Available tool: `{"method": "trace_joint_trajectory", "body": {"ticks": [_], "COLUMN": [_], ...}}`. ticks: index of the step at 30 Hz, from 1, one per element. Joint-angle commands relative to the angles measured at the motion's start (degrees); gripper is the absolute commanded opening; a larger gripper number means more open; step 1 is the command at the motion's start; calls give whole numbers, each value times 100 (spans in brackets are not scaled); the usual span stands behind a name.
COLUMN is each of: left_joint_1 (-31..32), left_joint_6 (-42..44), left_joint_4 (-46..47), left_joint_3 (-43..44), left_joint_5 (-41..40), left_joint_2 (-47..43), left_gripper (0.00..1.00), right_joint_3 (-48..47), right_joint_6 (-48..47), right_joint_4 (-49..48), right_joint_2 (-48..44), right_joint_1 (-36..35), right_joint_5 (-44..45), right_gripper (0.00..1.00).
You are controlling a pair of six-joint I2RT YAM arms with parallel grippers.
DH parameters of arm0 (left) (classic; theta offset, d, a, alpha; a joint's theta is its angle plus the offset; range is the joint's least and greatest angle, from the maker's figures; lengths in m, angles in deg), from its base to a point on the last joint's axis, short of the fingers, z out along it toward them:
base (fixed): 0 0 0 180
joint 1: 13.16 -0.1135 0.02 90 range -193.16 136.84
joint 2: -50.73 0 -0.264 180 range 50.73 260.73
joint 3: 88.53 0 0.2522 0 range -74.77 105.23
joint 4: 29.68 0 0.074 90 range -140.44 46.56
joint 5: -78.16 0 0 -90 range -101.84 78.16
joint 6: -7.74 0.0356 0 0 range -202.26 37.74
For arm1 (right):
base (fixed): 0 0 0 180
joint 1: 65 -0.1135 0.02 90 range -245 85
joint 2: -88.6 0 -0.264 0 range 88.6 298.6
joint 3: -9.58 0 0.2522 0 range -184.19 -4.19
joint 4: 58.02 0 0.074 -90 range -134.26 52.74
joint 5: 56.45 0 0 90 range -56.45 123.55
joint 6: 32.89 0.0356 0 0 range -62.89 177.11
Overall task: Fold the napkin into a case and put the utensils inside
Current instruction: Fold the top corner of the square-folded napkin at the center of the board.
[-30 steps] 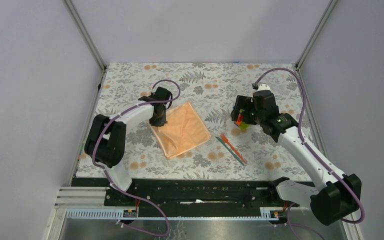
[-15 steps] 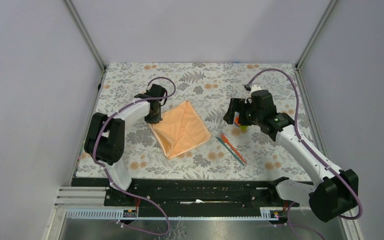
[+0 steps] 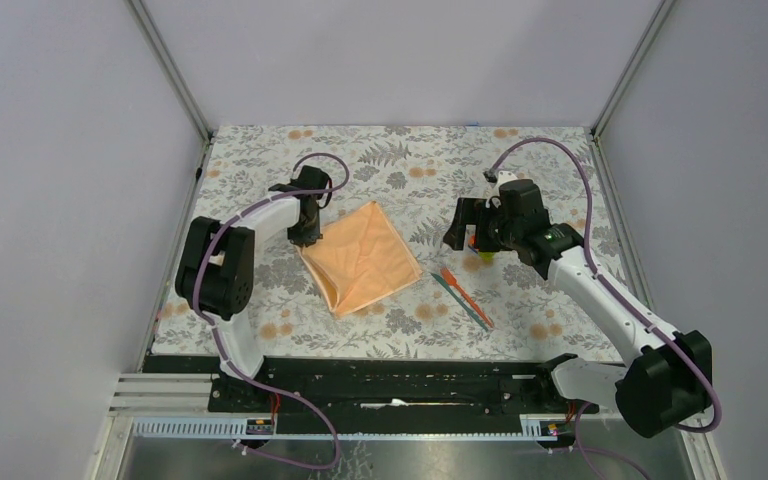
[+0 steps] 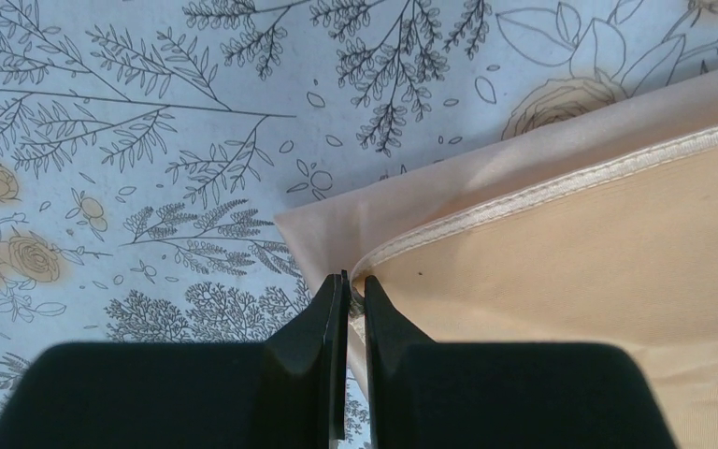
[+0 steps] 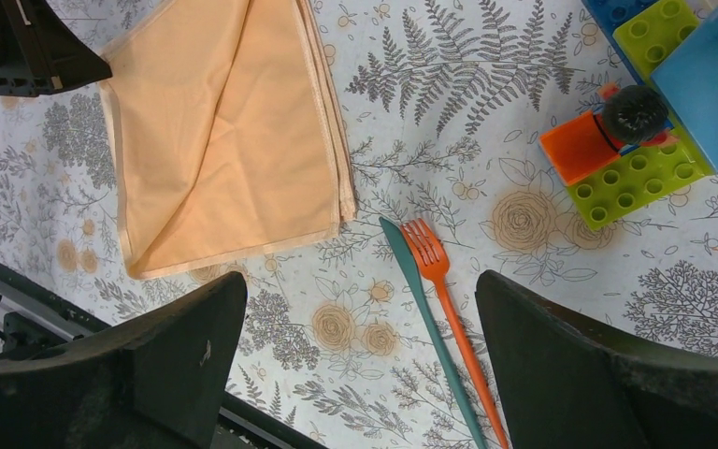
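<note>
Folded peach napkin (image 3: 362, 258) with two utensils beside it.
It lies flat mid-mat (image 3: 410, 160); the orange fork (image 5: 423, 245) and teal knife (image 5: 415, 290) lie side by side nearer the front edge.

Right gripper (image 5: 360, 290): two dark fingers (image 5: 150, 355) at the lower corners, set wide apart above the floral surface (image 5: 486, 103).
Napkin (image 5: 224, 131): peach-orange, folded, lying flat at upper left, with layered hemmed edges along its right side.
Fork (image 5: 453, 318), orange, and knife (image 5: 425, 313), teal: side by side, just right of the Napkin's lower corner and apart from it.
Toy blocks (image 5: 631, 178): blue, green and orange cluster, upper right.
Left gripper (image 5: 28, 47): dark, at the Napkin's upper-left corner.
</note>
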Motion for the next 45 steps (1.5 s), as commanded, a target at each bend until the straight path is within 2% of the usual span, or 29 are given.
{"method": "trace_joint_trajectory", "body": {"ticks": [1,16,19,23,25,27,29,31,33,36,38,42,45], "left_joint_1": [-83,-242,-243,-256,-253,-251,-252,-251,-251,-271,-298,-407,-560], "left_joint_6": [77,-64,-110,-190,-211,-249,-251,-286,-365,-530,-591,-535,-416], "left_joint_4": [138,48,6,-137,-242,-473,-681,-765,-626,-109,19,121,113], "left_joint_3": [302,467,489,583,642,791,926,972,866,575,555,666,745], "left_joint_5": [-33,76,74,-20,-137,-347,-522,-361,150,1287,1630,1814,1944], "left_joint_2": [93,183,175,39,-88,-237,-461,-712,-956,-1000,-741,-247,67], "left_gripper": [0,1,8,31,38,47,50,53,48,30,17,10,8], "right_joint_3": [-12,-5,-5,-67,-212,-423,-588,-772,-1092,-1724,-2303,-2995,-3383], "right_joint_6": [-69,-51,-18,78,190,409,764,1237,1431,1674,1841,2290,2465], "right_joint_4": [-196,-204,-229,-353,-494,-819,-1443,-2110,-2540,-2965,-3109,-3470,-3629], "right_joint_2": [35,128,175,428,707,1054,1496,2025,2558,3396,3956,4941,5443], "right_joint_1": [-45,-83,-106,-314,-605,-981,-1200,-1248,-1301,-1302,-1301,-1254,-1229], "right_joint_5": [-163,-202,-244,-321,-220,-284,-810,-1245,-1390,-1493,-1633,-2070,-2292], "right_gripper": [100,100,100,100,100,100,100,100,100,100,96,86,83]}}
